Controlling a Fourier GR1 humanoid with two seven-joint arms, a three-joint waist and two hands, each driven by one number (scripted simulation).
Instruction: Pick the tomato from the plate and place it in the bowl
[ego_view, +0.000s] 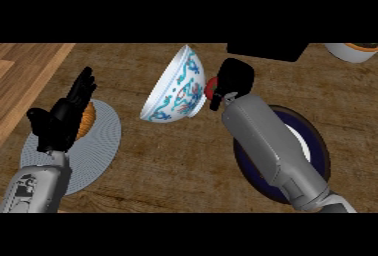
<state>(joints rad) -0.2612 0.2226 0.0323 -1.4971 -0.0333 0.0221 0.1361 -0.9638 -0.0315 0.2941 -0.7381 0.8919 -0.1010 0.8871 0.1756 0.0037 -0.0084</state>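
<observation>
A white bowl (177, 87) with blue and red patterns stands tipped on its side at the middle of the counter, its mouth facing left. My right hand (235, 80) is pressed against the bowl's right side, curled round the red tomato (211, 87), of which only a sliver shows. The dark blue plate (316, 142) with a white centre lies under my right forearm, mostly hidden. My left hand (63, 117) rests open at the left, fingers up.
A grey ribbed plate (103, 145) holding an orange-brown food item (87, 119) lies under my left hand. A black object (266, 50) sits at the back, and a white container (354, 51) stands at the back right. A lighter wood strip runs along the left.
</observation>
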